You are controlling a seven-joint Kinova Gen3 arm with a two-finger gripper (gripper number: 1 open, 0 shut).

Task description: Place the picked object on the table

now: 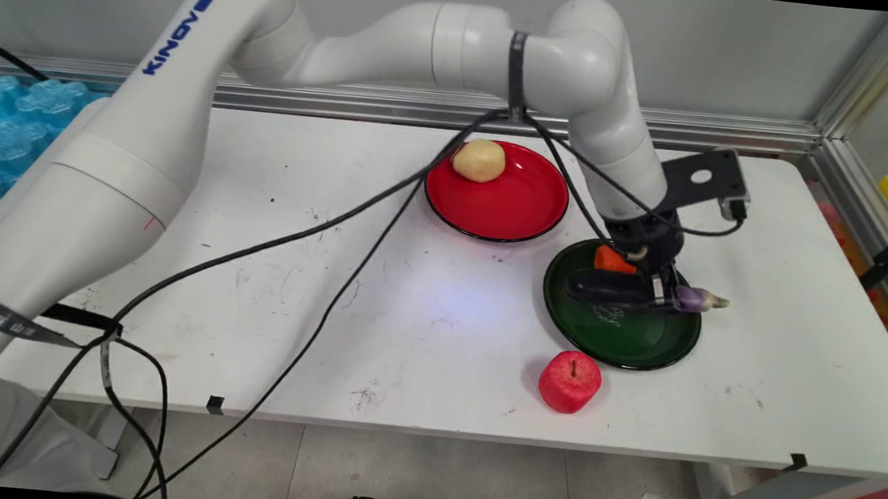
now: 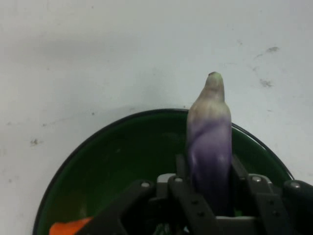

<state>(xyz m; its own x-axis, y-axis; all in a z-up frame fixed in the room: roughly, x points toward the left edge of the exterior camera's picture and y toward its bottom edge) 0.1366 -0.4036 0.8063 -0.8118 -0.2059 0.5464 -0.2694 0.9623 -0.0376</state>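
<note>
Jaws pinch a purple eggplant (image 2: 209, 147) from both sides, its pale tip jutting past the green plate's (image 1: 629, 342) right rim. The gripper (image 1: 661, 294) sits low over that plate, wrist bent down from the arm (an orange piece (image 1: 612, 259) lies just behind). A red apple (image 1: 570, 381) stands near the surface's (image 1: 250, 265) front edge; a potato (image 1: 478, 160) rests in the red plate (image 1: 512, 207). Bare room lies right.

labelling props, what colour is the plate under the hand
Dark green plate with a black rim, clearest in the hand view.

The white table (image 1: 446, 314) carries a red plate (image 1: 512, 207), a green plate (image 1: 629, 342) and a red apple (image 1: 570, 381).
</note>
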